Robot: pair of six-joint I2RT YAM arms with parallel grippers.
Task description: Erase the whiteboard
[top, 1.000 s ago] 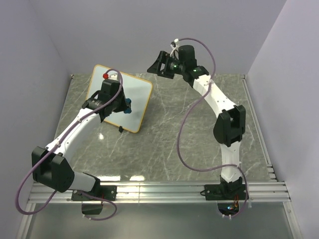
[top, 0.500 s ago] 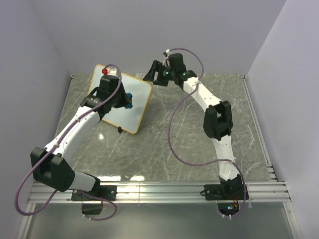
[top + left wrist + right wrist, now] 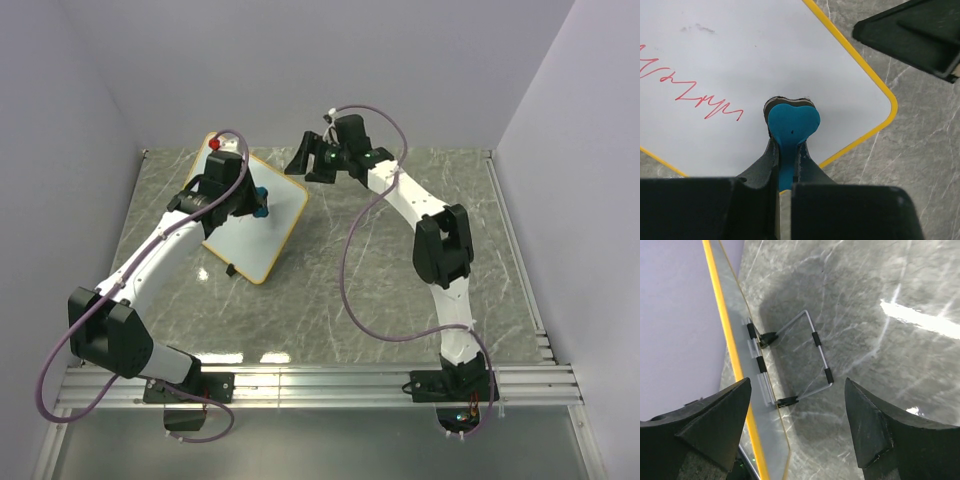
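Note:
The whiteboard [image 3: 262,238], white with a yellow-orange frame, stands tilted on the table at the back left. In the left wrist view the whiteboard [image 3: 740,55] carries a red zigzag scribble [image 3: 695,92]. My left gripper [image 3: 252,204] is shut on a blue eraser [image 3: 792,125], whose head presses on the board near its right corner, to the right of the scribble. My right gripper [image 3: 306,160] is open just behind the board's top right corner. The right wrist view shows the board's yellow edge [image 3: 727,335] and its wire stand [image 3: 812,352] between the jaws [image 3: 797,415].
The grey marbled table [image 3: 380,280] has lilac walls on three sides. A metal rail [image 3: 330,385] runs along the near edge by the arm bases. One right finger [image 3: 920,35] shows at the top right of the left wrist view.
The right gripper has swung left and down to the board's top right corner. The board has turned and looks narrower. The left gripper with the eraser has shifted slightly up and right.

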